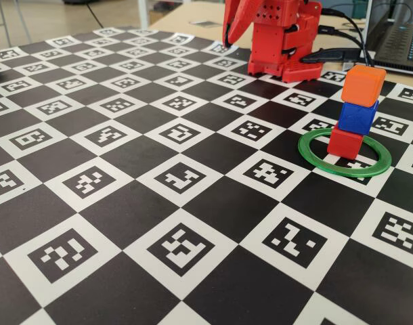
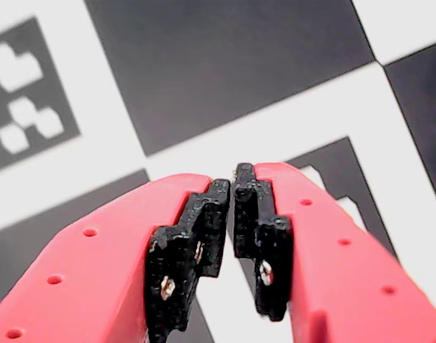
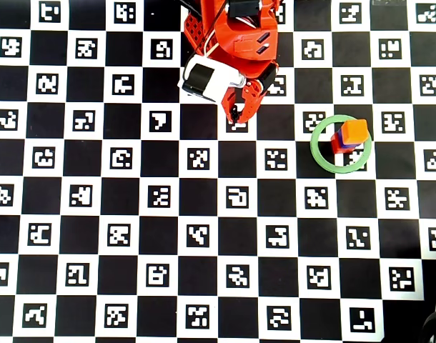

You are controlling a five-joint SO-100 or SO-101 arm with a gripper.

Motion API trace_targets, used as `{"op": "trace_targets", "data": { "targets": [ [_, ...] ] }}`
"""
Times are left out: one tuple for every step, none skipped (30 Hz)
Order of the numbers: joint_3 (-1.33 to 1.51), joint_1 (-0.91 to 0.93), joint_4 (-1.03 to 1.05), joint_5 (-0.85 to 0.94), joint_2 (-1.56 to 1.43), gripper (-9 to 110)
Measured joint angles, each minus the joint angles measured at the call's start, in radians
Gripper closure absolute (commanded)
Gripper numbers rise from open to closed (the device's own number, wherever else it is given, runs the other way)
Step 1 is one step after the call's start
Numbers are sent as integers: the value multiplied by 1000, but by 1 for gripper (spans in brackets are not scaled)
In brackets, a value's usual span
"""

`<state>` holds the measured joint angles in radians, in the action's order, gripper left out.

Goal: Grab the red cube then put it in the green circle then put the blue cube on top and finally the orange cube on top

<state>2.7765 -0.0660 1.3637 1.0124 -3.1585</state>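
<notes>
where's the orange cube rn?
The small matte orange plastic cube tops the stack on the right of the fixed view, resting on the deep-blue plastic cube, which sits on the red plastic cube inside the flat green plastic ring.

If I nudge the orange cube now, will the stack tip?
Probably. The orange cube sits skewed, overhanging the blue cube, so it would likely slide off. The column looks narrow and tall, standing on the red cube alone; small and plastic-looking, the cubes are probably light.
</notes>
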Motion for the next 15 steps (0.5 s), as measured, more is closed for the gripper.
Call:
{"op": "trace_targets", "data": {
  "targets": [
    [17, 3, 3, -2, -9, 108],
    [35, 5, 3, 2, -18, 108],
    [54, 5, 3, 6, -32, 108],
    [74, 5, 3, 11, -46, 108],
    [97, 5, 3, 21, -63, 108],
    [117, 5, 3, 52, -74, 108],
    [140, 5, 0, 78, -97, 108],
    [160, 6, -8, 101, -115, 108],
    [179, 8, -15, 120, -127, 108],
    [198, 11, -28, 138, -138, 108],
    [215, 14, -31, 167, -146, 108],
    [233, 20, -35, 199, -153, 108],
    [244, 23, -43, 227, -155, 108],
    [253, 26, -46, 250, -155, 108],
    [262, 31, -49, 272, -155, 108]
  ]
}}
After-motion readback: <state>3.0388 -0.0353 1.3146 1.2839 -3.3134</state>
